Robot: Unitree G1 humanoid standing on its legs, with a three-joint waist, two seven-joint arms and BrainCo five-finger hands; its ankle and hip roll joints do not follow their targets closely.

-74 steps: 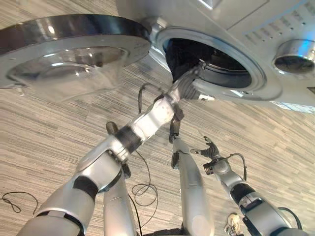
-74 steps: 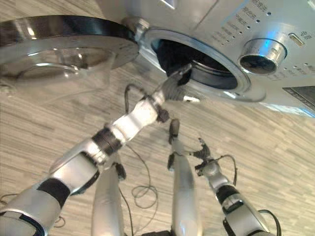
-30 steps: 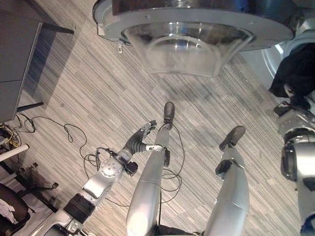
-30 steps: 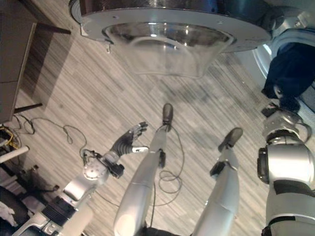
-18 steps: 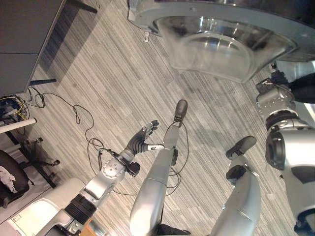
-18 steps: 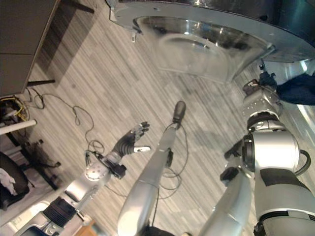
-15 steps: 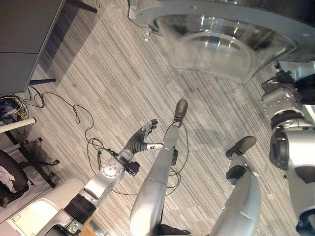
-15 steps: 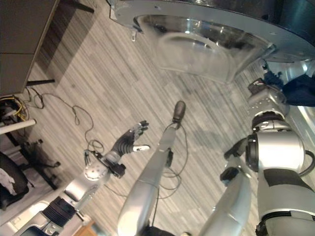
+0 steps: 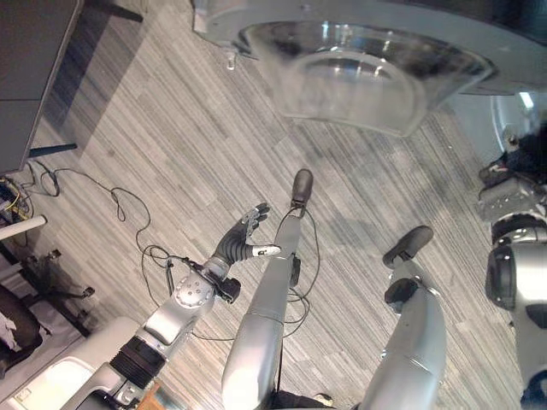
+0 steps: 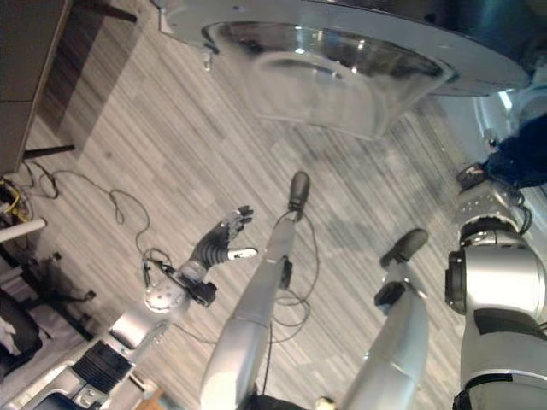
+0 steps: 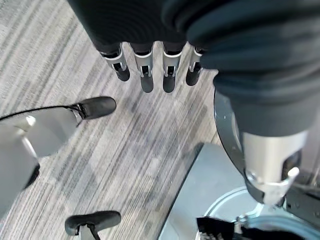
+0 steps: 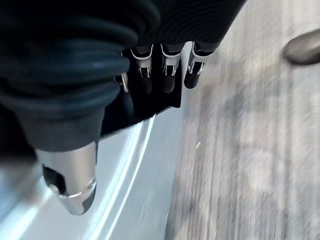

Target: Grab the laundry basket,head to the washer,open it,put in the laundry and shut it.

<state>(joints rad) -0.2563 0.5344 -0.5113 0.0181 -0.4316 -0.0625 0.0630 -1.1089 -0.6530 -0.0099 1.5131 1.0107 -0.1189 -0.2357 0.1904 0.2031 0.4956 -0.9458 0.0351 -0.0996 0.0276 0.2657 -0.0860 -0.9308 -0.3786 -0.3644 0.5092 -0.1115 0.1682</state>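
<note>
- Grey wood-look floor [image 9: 171, 154] fills the left eye view; the washer door [image 9: 359, 60] hangs open at 12 o'clock, its clear glass bowl bulging toward the camera. The left hand [image 9: 244, 243] hovers over the floor at about 8 o'clock from the picture's centre, fingers straight and slightly fanned, thumb out to the side, holding nothing. At 3 o'clock the right arm reaches toward dark laundry [image 9: 534, 145] by the washer's silver rim. A dark cabinet [image 9: 34, 77] stands at 10 o'clock.
- In the right eye view the dark blue laundry [image 10: 521, 158] bunches at 3 o'clock at the washer opening, just above the right wrist; the right hand's fingers are hidden there.
- In the left wrist view the left hand's fingers [image 11: 146, 75] run straight in a row, thumb apart, over bare floor; the washer [image 11: 210, 195] and a scrap of dark laundry show past it.
- In the right wrist view the right hand [image 12: 165, 70] has its fingers close together against dark cloth, beside the washer's pale front; whether they pinch it I cannot tell.
</note>
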